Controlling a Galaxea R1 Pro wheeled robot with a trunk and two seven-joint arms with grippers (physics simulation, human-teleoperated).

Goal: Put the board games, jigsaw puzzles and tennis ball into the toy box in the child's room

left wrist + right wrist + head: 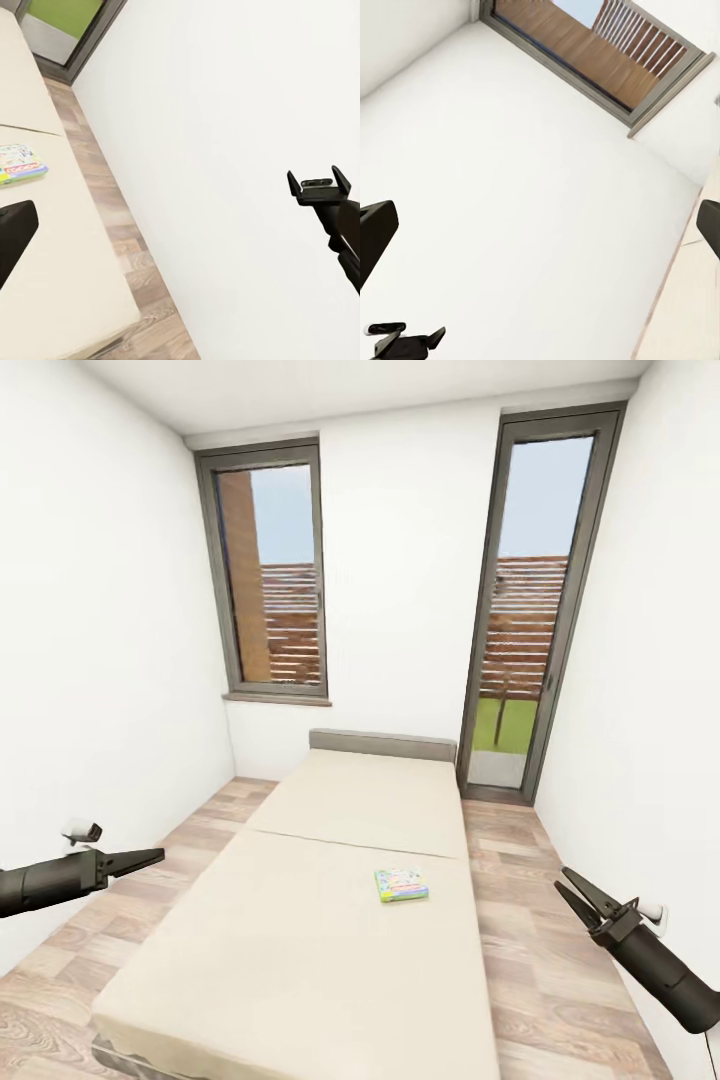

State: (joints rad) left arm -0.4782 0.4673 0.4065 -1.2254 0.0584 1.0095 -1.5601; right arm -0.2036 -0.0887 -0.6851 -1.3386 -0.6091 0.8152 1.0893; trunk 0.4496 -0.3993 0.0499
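Observation:
One board game (402, 884), a flat green and white box with red lettering, lies on the beige bed (300, 960), right of its middle; it also appears as the board game (19, 165) in the left wrist view. My left gripper (156, 853) hovers open over the floor left of the bed, holding nothing. My right gripper (563, 877) hovers open right of the bed, also holding nothing, and appears as the right gripper (319, 187) with its prongs apart. The board game lies between the two, closer to the right one. The table, toy box, jigsaw puzzles and tennis ball are out of view.
White walls close in on both sides. A grey-framed window (270, 575) and a tall glass door (530, 610) stand behind the grey headboard (382, 744). Narrow strips of wood-plank floor (520, 920) run along each side of the bed.

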